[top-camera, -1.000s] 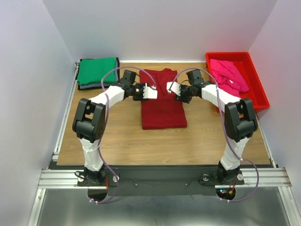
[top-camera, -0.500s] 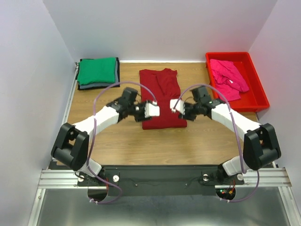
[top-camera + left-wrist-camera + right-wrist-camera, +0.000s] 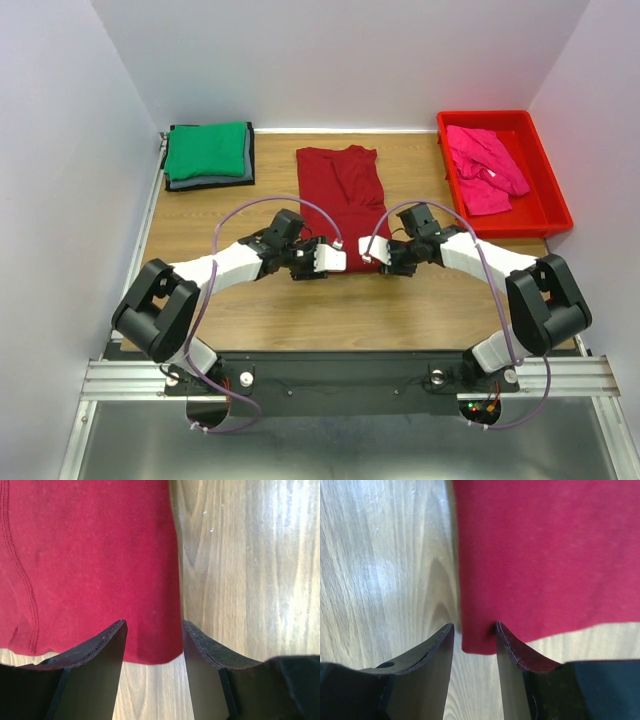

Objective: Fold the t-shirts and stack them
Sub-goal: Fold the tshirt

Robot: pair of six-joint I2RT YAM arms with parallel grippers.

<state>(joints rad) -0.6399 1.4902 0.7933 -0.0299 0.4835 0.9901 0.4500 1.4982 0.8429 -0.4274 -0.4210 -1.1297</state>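
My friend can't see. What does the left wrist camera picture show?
A corner of the dark red t-shirt lies flat on the wooden table, between two open black fingers that reach in from the bottom of the picture.

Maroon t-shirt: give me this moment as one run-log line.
maroon t-shirt: flat on table | left gripper: open, straddling near-left hem corner | right gripper: open, straddling near-right hem corner | green t-shirt: folded, far left

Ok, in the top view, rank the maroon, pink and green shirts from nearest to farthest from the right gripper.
1. Maroon shirt: centre of the table, its near corner right at the right gripper.
2. Pink shirt: back right.
3. Green shirt: back left, across the table.
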